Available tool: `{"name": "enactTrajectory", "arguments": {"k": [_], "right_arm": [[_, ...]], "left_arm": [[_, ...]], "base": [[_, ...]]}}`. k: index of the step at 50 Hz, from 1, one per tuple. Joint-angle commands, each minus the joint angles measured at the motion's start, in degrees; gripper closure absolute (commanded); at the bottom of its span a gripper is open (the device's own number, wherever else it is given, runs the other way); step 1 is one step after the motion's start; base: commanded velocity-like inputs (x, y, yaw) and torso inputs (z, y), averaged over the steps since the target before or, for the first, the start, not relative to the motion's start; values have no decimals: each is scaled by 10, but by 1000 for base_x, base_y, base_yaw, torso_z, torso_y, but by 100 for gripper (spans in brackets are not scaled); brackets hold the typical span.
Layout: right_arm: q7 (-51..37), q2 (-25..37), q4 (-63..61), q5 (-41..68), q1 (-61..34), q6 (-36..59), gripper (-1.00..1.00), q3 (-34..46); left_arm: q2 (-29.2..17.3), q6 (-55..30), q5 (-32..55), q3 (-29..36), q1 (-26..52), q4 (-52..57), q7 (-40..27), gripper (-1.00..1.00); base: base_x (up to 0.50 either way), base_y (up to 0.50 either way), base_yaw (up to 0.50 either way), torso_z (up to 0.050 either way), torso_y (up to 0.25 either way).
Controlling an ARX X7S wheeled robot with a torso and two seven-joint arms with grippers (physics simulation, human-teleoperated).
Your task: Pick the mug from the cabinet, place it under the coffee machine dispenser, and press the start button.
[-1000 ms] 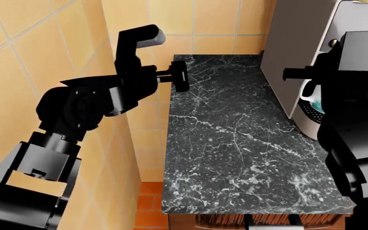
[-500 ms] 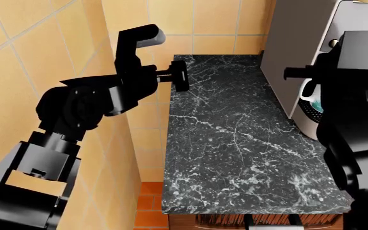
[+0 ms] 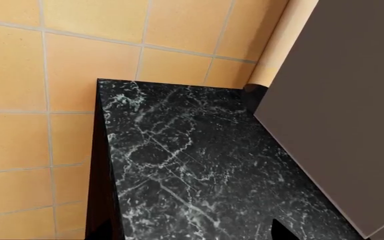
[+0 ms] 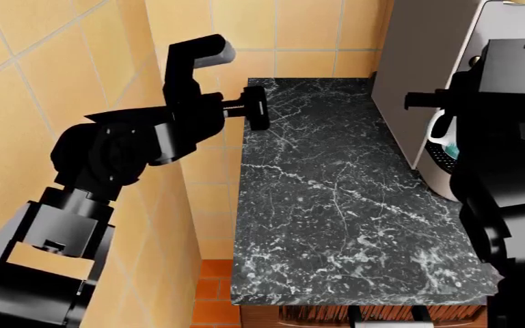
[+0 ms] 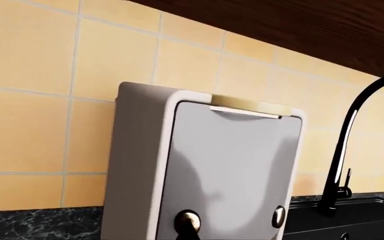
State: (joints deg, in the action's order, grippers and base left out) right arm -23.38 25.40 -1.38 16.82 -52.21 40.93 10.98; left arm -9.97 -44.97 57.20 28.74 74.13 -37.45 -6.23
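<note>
The white mug point(image 4: 437, 134) with a teal inside sits on the black drip tray point(image 4: 434, 162) under the coffee machine dispenser point(image 4: 508, 20), mostly hidden by my right arm point(image 4: 508, 137). In the right wrist view the silver-grey machine point(image 5: 232, 165) fills the middle, with two round buttons on its face. My right gripper point(image 5: 189, 234) is shut, and its dark tip touches the left button point(image 5: 187, 219). My left gripper point(image 4: 257, 108) is open and empty above the counter's far left corner. Two fingertips show in the left wrist view.
The black marble counter point(image 4: 335, 205) runs along an orange tiled wall point(image 4: 62, 68). The machine's grey side point(image 3: 352, 100) stands at the counter's right. A black faucet point(image 5: 352, 125) and a dark sink point(image 5: 359, 215) lie beyond the machine. A second button point(image 5: 279, 216) is to the right of the touched one.
My right arm has shifted slightly up and in toward the machine. The left arm and the mug have not moved.
</note>
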Motion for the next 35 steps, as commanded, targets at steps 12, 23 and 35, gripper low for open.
{"name": "enactTrajectory", "arguments": {"k": [12, 23, 35], "right_arm": [[4, -7, 38, -5, -19, -12, 100, 9], [4, -9, 56, -8, -26, -17, 100, 12], [2, -8, 72, -12, -34, -20, 100, 12]], "left_arm": [[-2, 2, 4, 2, 0, -1, 1, -100], [-3, 1, 7, 2, 0, -1, -1, -100], [-6, -2, 12, 1, -1, 5, -4, -100]], "base": [[0, 0, 0, 0, 0], [0, 0, 0, 0, 0], [0, 0, 0, 0, 0]]}}
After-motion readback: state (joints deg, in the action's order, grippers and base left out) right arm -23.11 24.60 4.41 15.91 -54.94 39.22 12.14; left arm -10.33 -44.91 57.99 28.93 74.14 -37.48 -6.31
